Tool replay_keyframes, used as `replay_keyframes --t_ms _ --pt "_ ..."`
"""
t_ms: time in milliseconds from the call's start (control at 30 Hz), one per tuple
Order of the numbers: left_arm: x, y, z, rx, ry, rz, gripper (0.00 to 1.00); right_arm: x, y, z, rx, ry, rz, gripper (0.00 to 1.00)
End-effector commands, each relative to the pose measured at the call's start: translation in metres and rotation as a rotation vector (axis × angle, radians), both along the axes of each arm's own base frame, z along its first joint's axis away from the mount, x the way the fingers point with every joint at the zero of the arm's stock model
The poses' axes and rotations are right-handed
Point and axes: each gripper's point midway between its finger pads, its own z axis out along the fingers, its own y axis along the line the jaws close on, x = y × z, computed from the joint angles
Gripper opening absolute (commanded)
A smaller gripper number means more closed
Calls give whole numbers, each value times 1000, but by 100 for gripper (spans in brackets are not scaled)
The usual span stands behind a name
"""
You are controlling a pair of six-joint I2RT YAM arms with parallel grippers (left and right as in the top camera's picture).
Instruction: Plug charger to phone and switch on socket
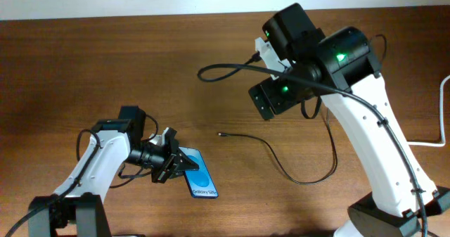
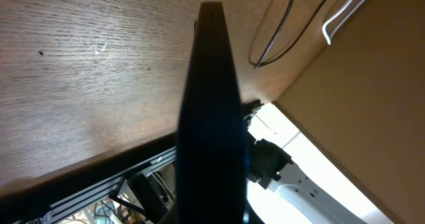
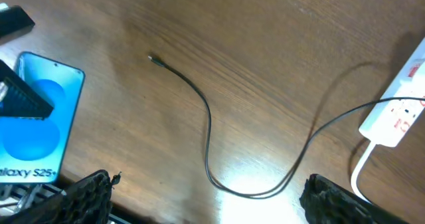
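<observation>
At the near edge of the wooden worktop (image 1: 105, 68), the left hand (image 1: 171, 164) is closed tight on the long side of the phone (image 1: 202, 181). One black ribbed finger (image 3: 26, 101) lies across the lit blue screen. The phone is held up above the worktop's left side, screen up, one end pointing toward the robot's base. The left arm (image 1: 105, 156) reaches in low from the near-left corner, forearm almost level and wrist turned toward the centre. In the left wrist view, a dark slab runs up the middle of the picture and hides the contact itself. Just beyond the phone but apart from it lies the charger (image 1: 281, 168), its small connector tip (image 3: 151, 59) bare on the wood and pointing toward the phone. The thin black cable curves away to the right in a loose loop. Above that loop hangs the right hand (image 3: 207, 196), its fingers (image 3: 89, 194) spread wide and holding nothing, with only the cable on the worktop showing between them. The right arm (image 1: 365, 124) rises from the near-right corner and bends over the table, its wrist high and aimed downward. Farthest off, at the right edge, sits the white socket (image 3: 402, 101). The black cable runs up to it, and its thick white cord (image 3: 362, 167) trails off.
</observation>
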Motion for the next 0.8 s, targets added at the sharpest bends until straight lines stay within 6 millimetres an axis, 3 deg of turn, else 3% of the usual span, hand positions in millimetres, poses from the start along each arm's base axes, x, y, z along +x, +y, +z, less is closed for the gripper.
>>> replay_keyframes --t_ms 0,167,433,533,633,767 --pt "2 -2 5 -32 -14 0 0 -7 -9 -9 -35 29 -17 98" --pt "2 -2 5 -32 -15 0 0 -1 -5 -37 -54 64 -17 98" --pt "2 -2 5 -32 -15 0 0 29 11 -57 -32 25 -17 98" --pt "2 -2 5 -32 -15 0 0 34 15 -77 -57 70 -16 98" --pt "3 -2 5 -30 -19 -1 0 35 15 -110 -110 150 14 98" --pt "12 7 -8 51 -78 -13 0 36 16 -142 -134 191 23 98"
